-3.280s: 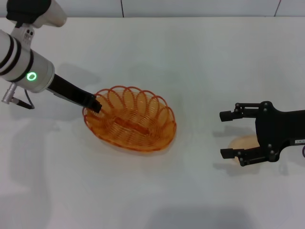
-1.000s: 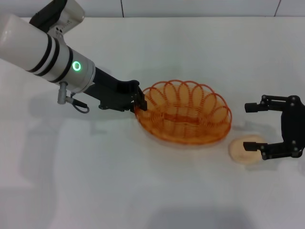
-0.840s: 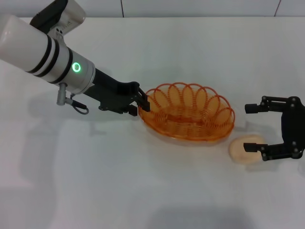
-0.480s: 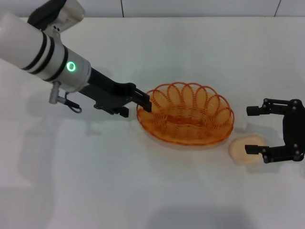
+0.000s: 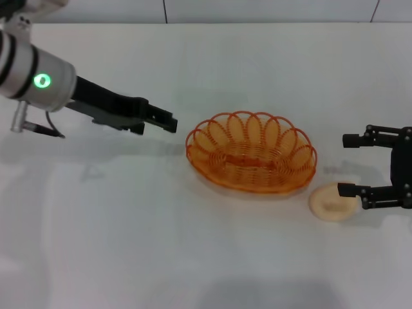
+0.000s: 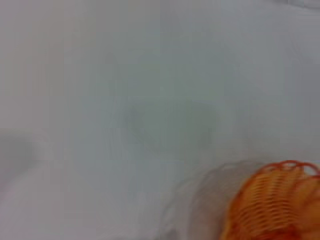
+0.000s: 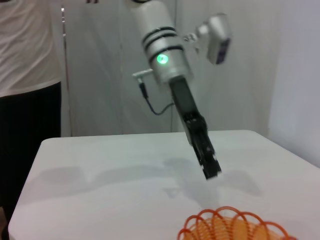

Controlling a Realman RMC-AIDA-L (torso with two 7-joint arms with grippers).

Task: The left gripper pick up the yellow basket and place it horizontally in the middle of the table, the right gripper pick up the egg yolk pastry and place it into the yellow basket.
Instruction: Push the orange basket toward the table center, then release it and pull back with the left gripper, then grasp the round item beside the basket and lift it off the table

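The yellow basket (image 5: 251,154) stands upright on the white table (image 5: 193,251), its long side across the view, near the middle. It also shows in the left wrist view (image 6: 274,204) and the right wrist view (image 7: 234,228). My left gripper (image 5: 168,123) is off the basket's left end, apart from it, and holds nothing; it also shows in the right wrist view (image 7: 212,170). The egg yolk pastry (image 5: 328,202) lies on the table just right of the basket's front right end. My right gripper (image 5: 348,165) is open, with its lower finger at the pastry's right edge.
The table's far edge meets a pale wall at the top of the head view. In the right wrist view a person in a white shirt (image 7: 25,50) stands beyond the table's far corner.
My left gripper brought the basket to the middle, let go of its left rim and drew back to the left. The basket stays put. My right gripper shifted slightly right, still open by the pastry.
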